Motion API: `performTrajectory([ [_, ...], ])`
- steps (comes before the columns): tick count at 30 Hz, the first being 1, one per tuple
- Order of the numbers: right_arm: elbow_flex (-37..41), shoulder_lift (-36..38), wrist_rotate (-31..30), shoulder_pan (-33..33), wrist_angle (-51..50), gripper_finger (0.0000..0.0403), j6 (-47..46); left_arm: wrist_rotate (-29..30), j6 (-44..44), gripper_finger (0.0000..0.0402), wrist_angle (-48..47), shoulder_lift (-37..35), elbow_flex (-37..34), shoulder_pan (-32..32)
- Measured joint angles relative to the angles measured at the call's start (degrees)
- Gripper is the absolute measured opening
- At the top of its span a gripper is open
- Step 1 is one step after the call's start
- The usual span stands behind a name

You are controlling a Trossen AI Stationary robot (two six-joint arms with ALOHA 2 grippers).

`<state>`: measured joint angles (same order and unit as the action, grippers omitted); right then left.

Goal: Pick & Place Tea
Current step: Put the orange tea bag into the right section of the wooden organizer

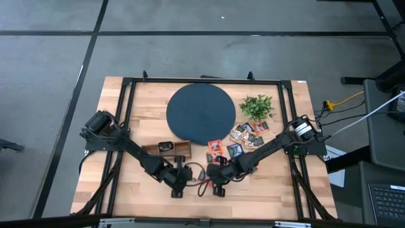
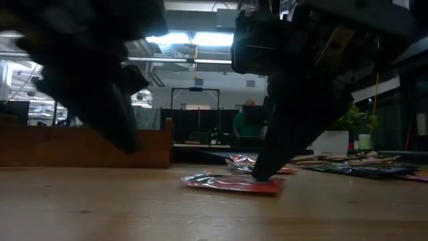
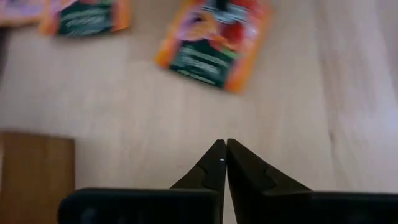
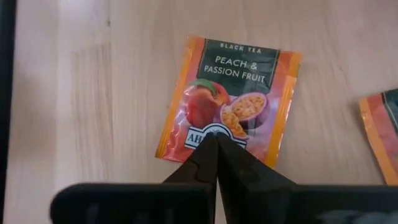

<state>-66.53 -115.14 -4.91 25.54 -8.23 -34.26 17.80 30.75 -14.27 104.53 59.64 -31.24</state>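
Both claws sit low over the table's (image 1: 278,190) front: left claw (image 3: 222,149) clenched empty beside a wooden tray (image 1: 166,149) holding something dark; right claw (image 4: 214,144) pinching an orange sachet (image 4: 233,99) reading "BLACK TEA, PEACH & PASSION FRUIT". More sachets (image 1: 250,134) lie right.

Both arms are dark, built of slim jointed links. The left arm (image 1: 126,147) has a rounded black motor housing near its base; the right arm (image 1: 278,144) carries a white-marked one. Each ends in tapering black fingers (image 4: 214,158)

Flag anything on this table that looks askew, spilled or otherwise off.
The small flat tea sachets lie in a loose, overlapping heap in front of the small green plant, some strayed. The right gripper is shut on an orange peach sachet's edge.
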Motion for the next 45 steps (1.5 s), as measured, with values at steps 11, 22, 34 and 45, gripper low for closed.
performTrajectory([
  [11, 2.2, -0.4, -0.5, -0.8, 10.0, 0.0006, 6.5, -3.5, 13.0, 0.0048, 0.1, 0.0, 0.0, 4.7],
  [22, -7.9, -0.1, 2.0, -0.7, -2.6, 0.0006, 8.2, -7.5, 11.1, 0.006, 1.6, 0.0, 0.0, 5.0],
  [34, -9.9, -0.1, -1.5, 0.3, -11.9, 0.0006, 7.3, -6.4, 11.4, 0.006, 2.1, -0.1, 0.0, 4.3],
  [45, 1.7, 0.1, -1.0, 0.1, 4.4, 0.0005, 2.2, -6.4, 13.7, 0.0061, 2.5, -0.1, 0.0, 4.3],
])
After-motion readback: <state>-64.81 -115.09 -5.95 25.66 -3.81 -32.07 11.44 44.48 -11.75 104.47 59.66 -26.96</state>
